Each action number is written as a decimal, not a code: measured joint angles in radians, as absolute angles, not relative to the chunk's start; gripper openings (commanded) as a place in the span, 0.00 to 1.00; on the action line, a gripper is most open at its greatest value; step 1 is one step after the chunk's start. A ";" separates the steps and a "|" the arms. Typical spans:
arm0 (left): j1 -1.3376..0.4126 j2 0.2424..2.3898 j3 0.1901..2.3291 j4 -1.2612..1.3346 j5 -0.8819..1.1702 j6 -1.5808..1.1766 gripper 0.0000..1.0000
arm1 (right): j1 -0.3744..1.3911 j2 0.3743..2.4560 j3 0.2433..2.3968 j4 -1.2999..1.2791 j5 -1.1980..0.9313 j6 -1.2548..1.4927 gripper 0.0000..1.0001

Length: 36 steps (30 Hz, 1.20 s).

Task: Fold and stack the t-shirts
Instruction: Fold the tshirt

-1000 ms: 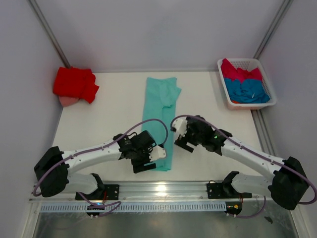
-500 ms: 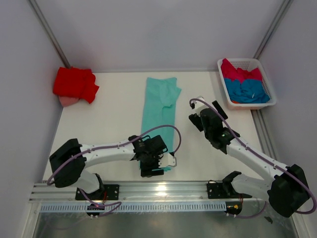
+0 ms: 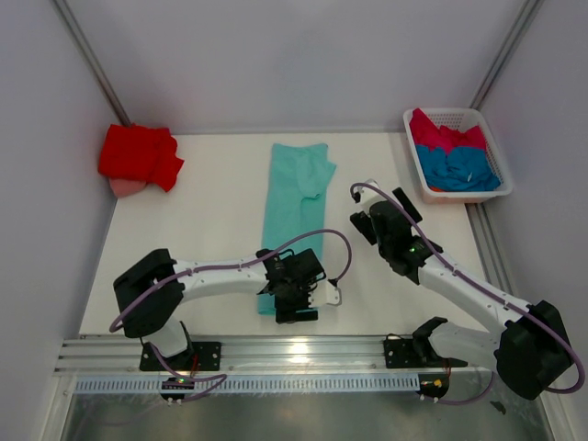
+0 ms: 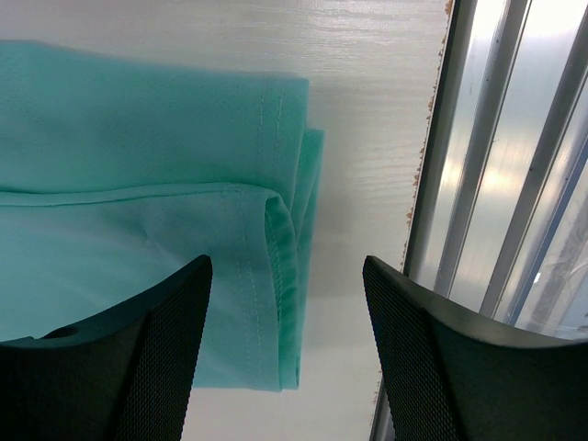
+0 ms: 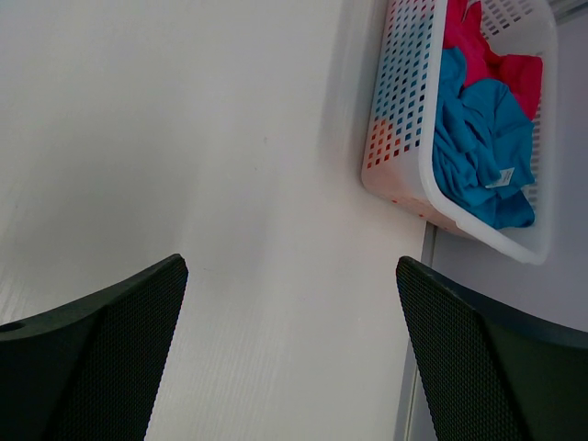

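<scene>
Mint-teal t-shirt (image 3: 294, 188) lies mid-counter (image 3: 211, 230) as 1 long strip; left pincer (image 3: 301, 310) hangs released right over its near hem, gripping nothing; right pincer (image 5: 289, 276) gapes wide above bare counter near the basket (image 5: 404, 138). My worry: that hem is several layers, so a shallow bite probably grabs only the top 1 and the fold peels apart; lifting with 1 arm could also skew it.

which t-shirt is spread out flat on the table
The mint-teal t-shirt, lying as a long central strip. The red t-shirt is bunched at the far left corner; the blue t-shirt and crimson-pink t-shirt are crumpled in the basket.
</scene>
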<state>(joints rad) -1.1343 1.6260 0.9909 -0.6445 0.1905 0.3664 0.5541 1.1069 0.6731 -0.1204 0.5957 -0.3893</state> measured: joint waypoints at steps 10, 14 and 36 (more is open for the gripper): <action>-1.134 1.622 0.989 -0.649 0.191 0.337 0.69 | 0.554 1.108 0.673 -0.120 0.591 -0.389 0.99; -1.134 1.622 0.982 -0.656 0.192 0.326 0.69 | 0.554 1.111 0.672 -0.120 0.588 -0.389 0.99; -1.134 1.660 0.986 -0.669 0.226 0.294 0.65 | 0.554 1.111 0.669 -0.121 0.577 -0.389 0.99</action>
<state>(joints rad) -1.1343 1.6596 0.9855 -0.6685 0.2256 0.2935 0.5541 1.1107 0.6693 -0.1211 0.5774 -0.3893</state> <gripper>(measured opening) 0.665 0.994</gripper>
